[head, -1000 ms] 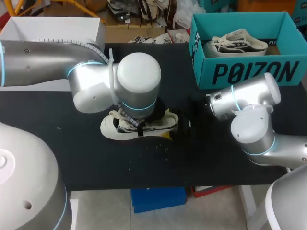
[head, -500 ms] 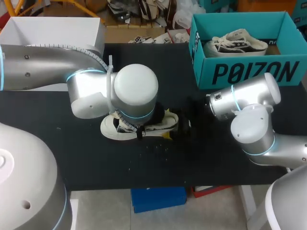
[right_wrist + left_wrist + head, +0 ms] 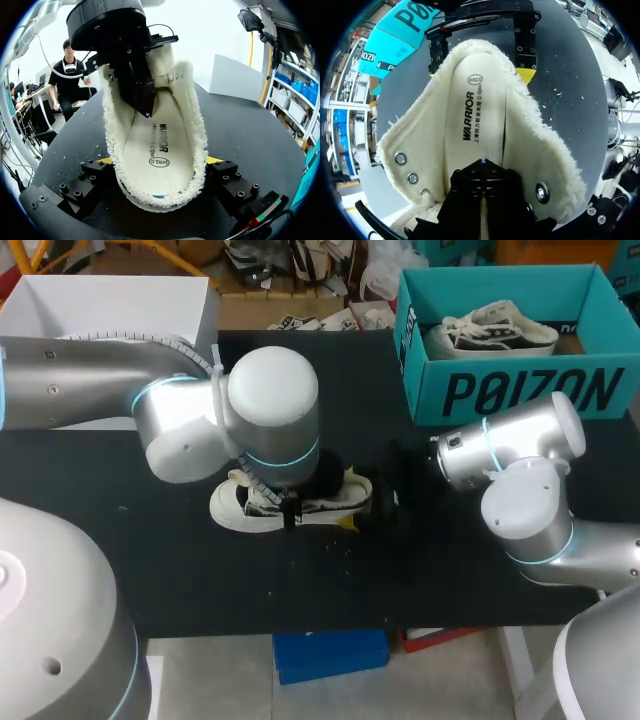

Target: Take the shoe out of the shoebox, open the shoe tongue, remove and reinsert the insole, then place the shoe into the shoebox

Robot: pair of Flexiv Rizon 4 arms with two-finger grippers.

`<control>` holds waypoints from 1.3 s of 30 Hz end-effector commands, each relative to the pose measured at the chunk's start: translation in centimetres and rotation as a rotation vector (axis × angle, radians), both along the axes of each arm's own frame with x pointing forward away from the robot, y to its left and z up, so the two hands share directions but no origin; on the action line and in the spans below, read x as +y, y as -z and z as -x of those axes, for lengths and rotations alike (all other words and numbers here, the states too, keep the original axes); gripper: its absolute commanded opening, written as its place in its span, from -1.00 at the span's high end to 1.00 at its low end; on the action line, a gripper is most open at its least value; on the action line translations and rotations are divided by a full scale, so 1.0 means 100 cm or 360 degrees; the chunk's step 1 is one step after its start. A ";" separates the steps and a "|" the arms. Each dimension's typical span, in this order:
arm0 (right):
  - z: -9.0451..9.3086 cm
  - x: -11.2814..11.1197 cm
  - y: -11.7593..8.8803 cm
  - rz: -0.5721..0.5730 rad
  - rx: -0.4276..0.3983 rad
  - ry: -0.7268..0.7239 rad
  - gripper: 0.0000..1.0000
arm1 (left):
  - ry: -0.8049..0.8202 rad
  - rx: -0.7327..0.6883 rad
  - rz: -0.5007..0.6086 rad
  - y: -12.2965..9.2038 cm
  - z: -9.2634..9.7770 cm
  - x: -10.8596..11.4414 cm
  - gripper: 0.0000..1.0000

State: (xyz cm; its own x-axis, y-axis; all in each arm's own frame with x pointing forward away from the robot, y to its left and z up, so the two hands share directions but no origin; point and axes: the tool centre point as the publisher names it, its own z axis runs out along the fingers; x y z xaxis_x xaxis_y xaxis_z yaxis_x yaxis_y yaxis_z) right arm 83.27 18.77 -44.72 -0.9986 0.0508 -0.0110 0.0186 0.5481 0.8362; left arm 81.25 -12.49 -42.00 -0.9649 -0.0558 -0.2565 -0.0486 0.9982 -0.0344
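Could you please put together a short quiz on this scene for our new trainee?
1. True or false: the shoe on the table lies inside the teal shoebox.
2. Which gripper holds the shoe's heel from both sides? A) left gripper B) right gripper
3. Fill in: the left gripper, shut, points down into the shoe at its ____.
Key: 1 false; 2 B; 3 insole.

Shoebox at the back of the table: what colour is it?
The shoebox is turquoise, with dark lettering on its front. It shows best in the head view.
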 end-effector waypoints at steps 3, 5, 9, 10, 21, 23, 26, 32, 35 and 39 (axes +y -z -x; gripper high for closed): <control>0.000 -0.001 0.003 0.0004 0.0001 0.0001 1.00 | 0.0038 0.0060 0.0068 -0.011 0.005 0.008 1.00; 0.000 -0.001 0.003 0.0004 0.0001 0.0001 1.00 | 0.0046 0.0075 0.0084 -0.015 0.006 0.009 1.00; 0.000 -0.001 0.003 0.0004 0.0001 0.0001 1.00 | 0.0063 0.0117 0.0095 -0.019 0.009 0.008 1.00; 0.000 -0.001 0.003 0.0004 0.0001 0.0001 1.00 | 0.0072 0.0140 0.0110 -0.019 0.010 0.008 1.00; 0.000 -0.001 0.003 0.0004 0.0001 0.0001 1.00 | 0.0105 0.0183 0.0146 -0.027 0.015 0.006 1.00; 0.000 -0.001 0.003 0.0004 0.0001 0.0001 1.00 | 0.0104 0.0184 0.0145 -0.027 0.014 0.006 1.00; 0.000 -0.001 0.003 0.0004 0.0001 0.0001 1.00 | 0.0101 0.0178 0.0159 -0.029 0.013 0.007 1.00; 0.000 -0.001 0.003 0.0004 0.0001 0.0001 1.00 | 0.0099 0.0179 0.0204 -0.034 0.012 0.010 1.00; 0.000 -0.001 0.003 0.0004 0.0001 0.0001 1.00 | 0.0095 0.0179 0.0226 -0.036 0.012 0.013 1.00; 0.000 -0.001 0.003 0.0004 0.0001 0.0001 1.00 | 0.0092 0.0177 0.0238 -0.038 0.012 0.015 1.00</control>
